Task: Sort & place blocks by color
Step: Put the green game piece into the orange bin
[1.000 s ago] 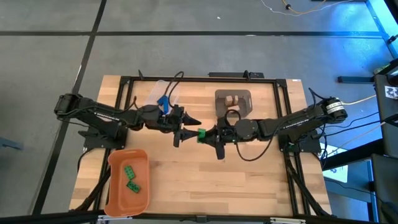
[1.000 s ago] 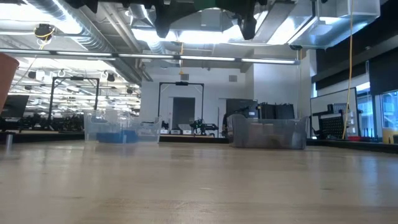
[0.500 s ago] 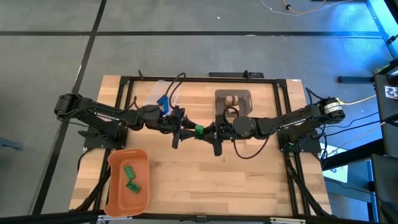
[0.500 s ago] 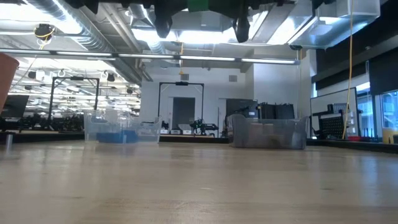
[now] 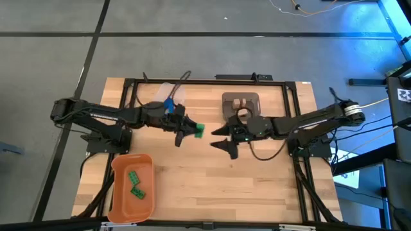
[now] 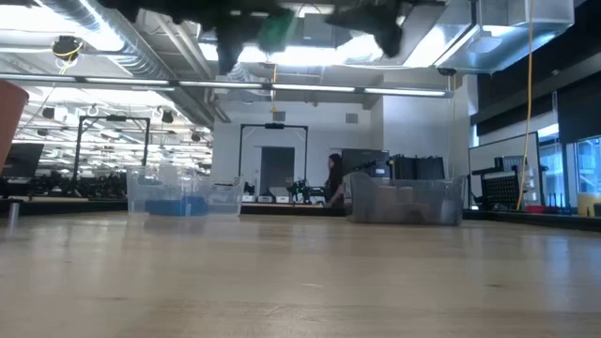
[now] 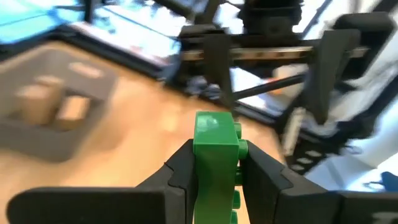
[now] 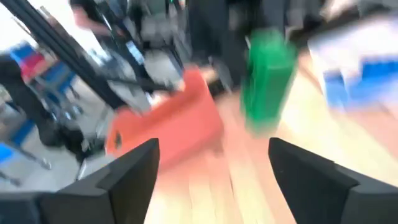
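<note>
Left end effector point(image 5: 191, 131) above the middle of the desk point(image 5: 270, 186), clenched on a green block point(image 5: 199, 130); in the left wrist view the block point(image 7: 216, 146) stands pinched between the two fingers point(image 7: 185, 168). Right end effector point(image 5: 223, 136) just to its right, apart from the block, fingers spread and released. Two more green blocks point(image 5: 135, 185) lie in the orange tray point(image 5: 121, 199) at the desk's near left corner. Tan blocks point(image 5: 240, 102) sit in the grey bin point(image 5: 226, 104) at the far edge. Blue block point(image 5: 168, 104) in the clear tub point(image 5: 158, 94), far left of centre.
</note>
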Robot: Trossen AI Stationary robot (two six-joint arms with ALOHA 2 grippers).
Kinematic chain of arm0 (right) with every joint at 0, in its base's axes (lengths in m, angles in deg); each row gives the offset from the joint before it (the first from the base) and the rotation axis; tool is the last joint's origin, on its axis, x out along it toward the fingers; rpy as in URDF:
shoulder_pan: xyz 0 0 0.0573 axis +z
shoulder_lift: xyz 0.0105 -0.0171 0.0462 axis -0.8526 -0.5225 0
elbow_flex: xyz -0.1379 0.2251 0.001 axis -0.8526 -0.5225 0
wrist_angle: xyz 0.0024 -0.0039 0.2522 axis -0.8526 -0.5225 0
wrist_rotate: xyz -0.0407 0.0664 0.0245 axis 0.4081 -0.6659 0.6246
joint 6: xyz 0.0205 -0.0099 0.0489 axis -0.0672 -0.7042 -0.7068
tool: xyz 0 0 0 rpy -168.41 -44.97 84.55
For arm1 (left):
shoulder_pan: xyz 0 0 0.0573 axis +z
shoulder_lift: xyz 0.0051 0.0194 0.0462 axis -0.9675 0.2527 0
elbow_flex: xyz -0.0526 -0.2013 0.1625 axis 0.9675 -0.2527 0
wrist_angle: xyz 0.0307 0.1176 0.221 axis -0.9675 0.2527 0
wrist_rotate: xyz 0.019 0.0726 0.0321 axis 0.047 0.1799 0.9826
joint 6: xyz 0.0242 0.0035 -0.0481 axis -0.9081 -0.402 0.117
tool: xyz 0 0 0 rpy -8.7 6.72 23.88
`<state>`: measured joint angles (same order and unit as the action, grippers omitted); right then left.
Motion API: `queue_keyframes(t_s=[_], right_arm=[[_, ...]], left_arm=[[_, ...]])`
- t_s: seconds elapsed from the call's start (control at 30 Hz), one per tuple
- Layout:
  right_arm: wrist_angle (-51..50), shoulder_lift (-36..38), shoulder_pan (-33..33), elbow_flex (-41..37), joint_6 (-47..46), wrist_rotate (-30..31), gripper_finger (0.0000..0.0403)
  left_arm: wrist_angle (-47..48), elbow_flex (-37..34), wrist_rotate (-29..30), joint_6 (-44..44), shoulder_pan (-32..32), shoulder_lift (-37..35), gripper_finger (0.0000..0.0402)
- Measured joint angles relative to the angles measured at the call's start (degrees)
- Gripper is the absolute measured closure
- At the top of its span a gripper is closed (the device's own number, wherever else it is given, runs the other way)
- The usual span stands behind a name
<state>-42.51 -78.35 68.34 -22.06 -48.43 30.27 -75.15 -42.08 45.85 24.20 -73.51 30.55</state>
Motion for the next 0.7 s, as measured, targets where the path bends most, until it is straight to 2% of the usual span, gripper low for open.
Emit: queue_keyframes(t_s=[0.1, 0.2, 0.33, 0.4, 0.53, 0.7], right_arm=[[-12.0, 4.8, -0.3, 0.0, -1.5, -0.3, 0.0094], [-24.3, 9.4, -0.3, 0.0, -3.9, 2.4, 0.0095], [-37.2, 13.1, 0.7, 0.0, -6.6, 5.6, 0.0096], [-40.8, 14.1, 1.3, 0.0, -7.0, 7.3, 0.0096], [-42.9, 14.2, 2.0, 0.0, -6.8, 8.8, 0.0096], [-43.1, 13.9, 2.0, 0.0, -6.7, 8.8, 0.0096]], left_arm=[[7.4, 0.0, 1.4, -1.6, 2.1, -5.2, 0.032], [18.7, 0.0, 3.1, -2.2, 3.2, -11.3, 0.032], [33.9, 0.0, 1.0, 2.8, -0.5, -17.3, 0.032], [39.5, 0.8, -0.8, 6.6, -5.1, -19.2, 0.032], [51.6, 6.5, 0.7, 14.8, -18.9, -19.0, 0.032], [68.6, 16.4, 6.8, 24.4, -37.6, -11.9, 0.032]])
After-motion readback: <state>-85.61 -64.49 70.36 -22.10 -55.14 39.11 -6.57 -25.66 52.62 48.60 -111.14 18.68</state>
